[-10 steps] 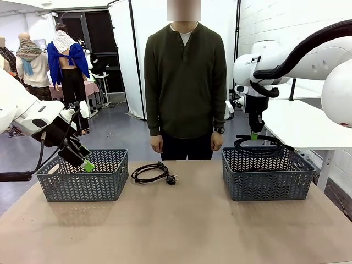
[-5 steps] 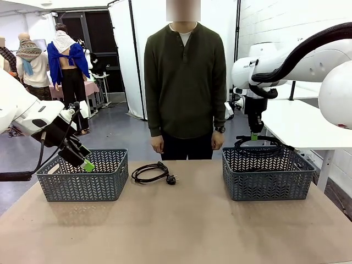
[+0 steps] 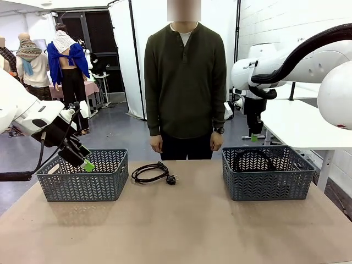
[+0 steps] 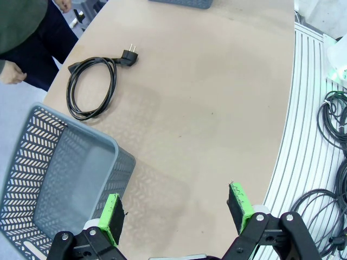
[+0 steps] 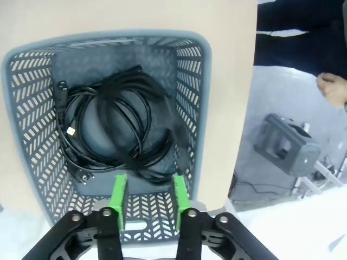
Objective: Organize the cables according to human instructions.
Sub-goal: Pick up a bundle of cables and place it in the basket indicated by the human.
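Standing on one beige tabletop (image 3: 181, 225) are two grey plastic lattice baskets (image 3: 82, 184); one coiled black cable (image 3: 149, 172) is lying between them, more tangled coils (image 5: 116, 130) inside the right basket (image 3: 268, 184). Left gripper (image 4: 176, 208) and right gripper (image 5: 150, 197) are gaping, empty.

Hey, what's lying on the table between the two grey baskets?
One coiled black cable with its plug, nearer the left basket. From there to the right basket the tabletop is bare, as the front view shows.
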You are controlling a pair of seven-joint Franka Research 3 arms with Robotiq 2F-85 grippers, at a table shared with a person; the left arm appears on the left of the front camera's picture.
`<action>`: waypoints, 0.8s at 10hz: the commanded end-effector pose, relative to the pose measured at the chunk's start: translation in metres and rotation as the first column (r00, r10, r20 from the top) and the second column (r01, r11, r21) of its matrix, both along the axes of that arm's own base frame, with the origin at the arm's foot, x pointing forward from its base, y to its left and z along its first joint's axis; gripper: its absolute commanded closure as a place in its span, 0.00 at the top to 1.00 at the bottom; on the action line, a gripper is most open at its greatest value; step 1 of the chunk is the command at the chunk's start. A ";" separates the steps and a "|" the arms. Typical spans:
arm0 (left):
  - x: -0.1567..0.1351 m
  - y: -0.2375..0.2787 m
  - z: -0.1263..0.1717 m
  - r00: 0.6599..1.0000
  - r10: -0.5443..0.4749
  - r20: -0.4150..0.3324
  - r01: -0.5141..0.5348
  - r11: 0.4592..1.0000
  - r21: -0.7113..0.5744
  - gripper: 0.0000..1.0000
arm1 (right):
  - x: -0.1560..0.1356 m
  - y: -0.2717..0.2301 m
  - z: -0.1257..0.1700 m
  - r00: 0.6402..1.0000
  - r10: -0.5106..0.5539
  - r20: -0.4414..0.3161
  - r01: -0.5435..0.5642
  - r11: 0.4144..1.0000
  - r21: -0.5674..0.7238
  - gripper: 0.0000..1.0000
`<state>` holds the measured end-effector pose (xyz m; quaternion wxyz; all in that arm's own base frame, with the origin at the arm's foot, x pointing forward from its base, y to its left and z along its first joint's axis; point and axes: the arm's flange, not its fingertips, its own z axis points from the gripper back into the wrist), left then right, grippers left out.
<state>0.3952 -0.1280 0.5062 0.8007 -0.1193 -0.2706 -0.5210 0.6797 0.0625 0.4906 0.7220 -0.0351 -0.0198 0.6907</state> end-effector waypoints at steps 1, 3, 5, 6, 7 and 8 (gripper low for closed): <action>0.002 0.003 -0.001 1.000 -0.021 0.001 0.021 1.000 -0.016 1.00 | 0.005 0.000 0.002 1.000 0.010 0.017 -0.010 1.000 0.012 1.00; 0.002 0.003 -0.001 1.000 -0.021 0.001 0.021 1.000 -0.016 1.00 | 0.002 0.001 0.012 1.000 0.013 0.002 -0.013 1.000 0.003 1.00; 0.002 0.003 -0.001 1.000 -0.021 0.001 0.021 1.000 -0.016 1.00 | 0.000 0.002 0.013 1.000 0.013 -0.013 -0.013 1.000 -0.007 1.00; 0.002 0.003 -0.001 1.000 -0.021 0.001 0.021 1.000 -0.016 1.00 | -0.001 0.004 0.014 1.000 0.016 -0.019 -0.016 1.000 -0.016 1.00; 0.002 0.003 -0.001 1.000 -0.021 0.001 0.021 1.000 -0.016 1.00 | -0.004 0.004 0.013 1.000 0.019 -0.020 -0.019 0.999 -0.028 1.00; 0.002 0.003 -0.001 1.000 -0.021 0.001 0.021 1.000 -0.016 1.00 | -0.005 0.003 0.015 1.000 0.001 -0.018 -0.002 0.999 -0.044 1.00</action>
